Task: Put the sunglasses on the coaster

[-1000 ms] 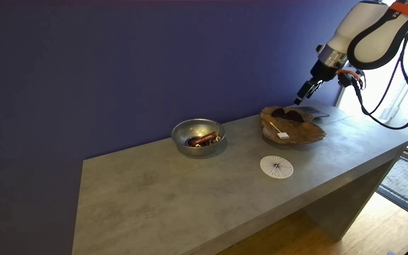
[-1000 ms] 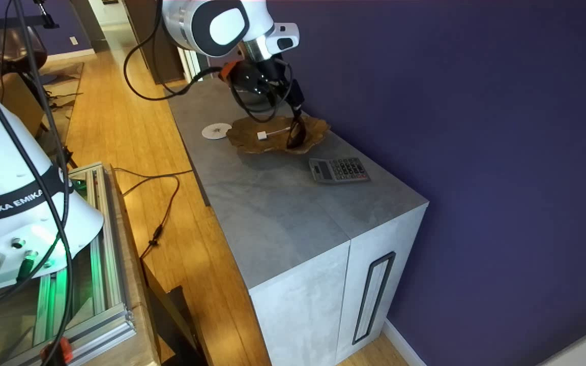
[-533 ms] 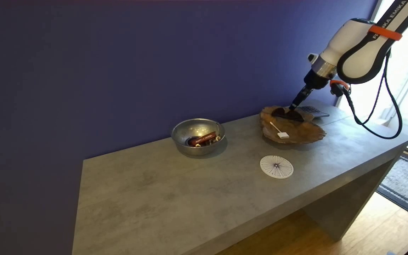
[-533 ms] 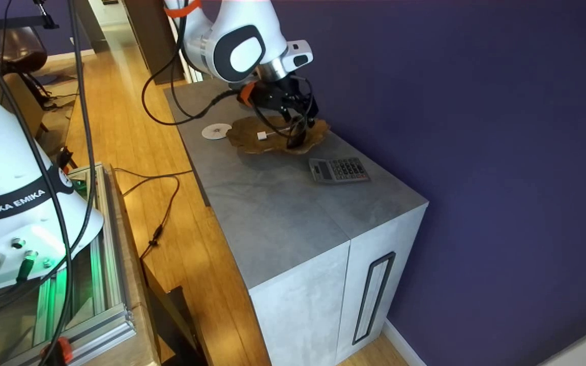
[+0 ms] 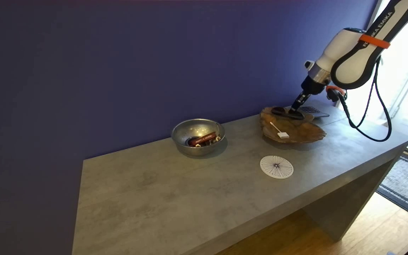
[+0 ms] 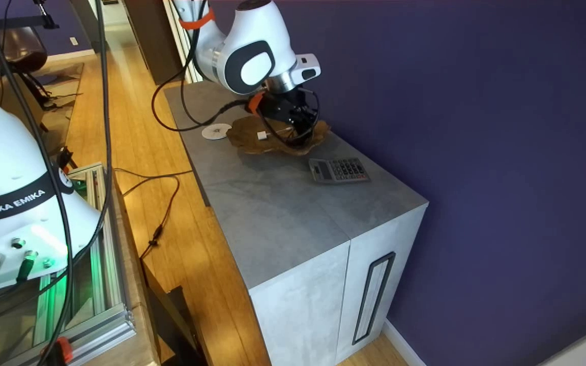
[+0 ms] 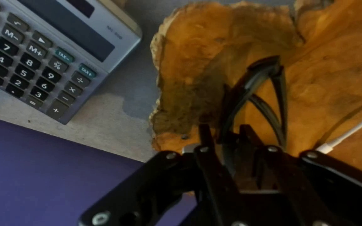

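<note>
Straddling the sunglasses (image 7: 243,94) inside the wooden bowl (image 5: 304,135)

Tilted down into the wooden bowl, the hand (image 7: 225,129) has one jaw to each side of the sunglasses' dark frame; whether the jaws are clamped on it cannot be told through the blur and shadow. The sunglasses are within the wooden bowl, toward the side nearest the blue-purple wall (image 5: 136,71). Also in it lies a small white cable adapter (image 5: 283,135). Just beside the wooden bowl, the round white coaster (image 5: 276,167) lies flat on the counter (image 5: 175,198), its face marked with dark radiating lines. Near the wooden bowl on another side rests a grey calculator (image 6: 340,171), keys up. Across the wooden bowl from the calculator stands a shiny metal bowl (image 5: 197,151) holding a red-brown packet (image 5: 204,139).
</note>
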Motion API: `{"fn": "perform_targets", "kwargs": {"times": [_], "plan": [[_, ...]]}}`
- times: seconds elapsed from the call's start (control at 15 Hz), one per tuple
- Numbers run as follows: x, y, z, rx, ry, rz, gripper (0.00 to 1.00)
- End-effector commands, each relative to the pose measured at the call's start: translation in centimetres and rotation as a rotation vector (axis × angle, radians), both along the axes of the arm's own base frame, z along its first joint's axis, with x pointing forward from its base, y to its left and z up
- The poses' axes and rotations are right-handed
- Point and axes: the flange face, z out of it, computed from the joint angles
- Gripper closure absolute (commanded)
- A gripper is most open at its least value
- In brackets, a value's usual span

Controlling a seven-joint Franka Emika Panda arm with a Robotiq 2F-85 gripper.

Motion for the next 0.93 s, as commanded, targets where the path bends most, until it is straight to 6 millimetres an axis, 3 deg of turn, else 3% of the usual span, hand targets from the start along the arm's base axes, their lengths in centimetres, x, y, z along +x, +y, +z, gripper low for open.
{"fn": "perform_targets", "kwargs": {"times": [0.0,0.27,0.53,0.87], "plan": [[-0.1,0.2,-0.3,-0.003,0.031,0.018,0.99],[-1.2,1.7,1.4,0.039,0.039,0.04,0.96],[-3.3,5.7,4.4,0.155,-0.037,0.105,0.97],[-8.4,9.9,5.6,0.246,0.016,0.247,0.97]]}}
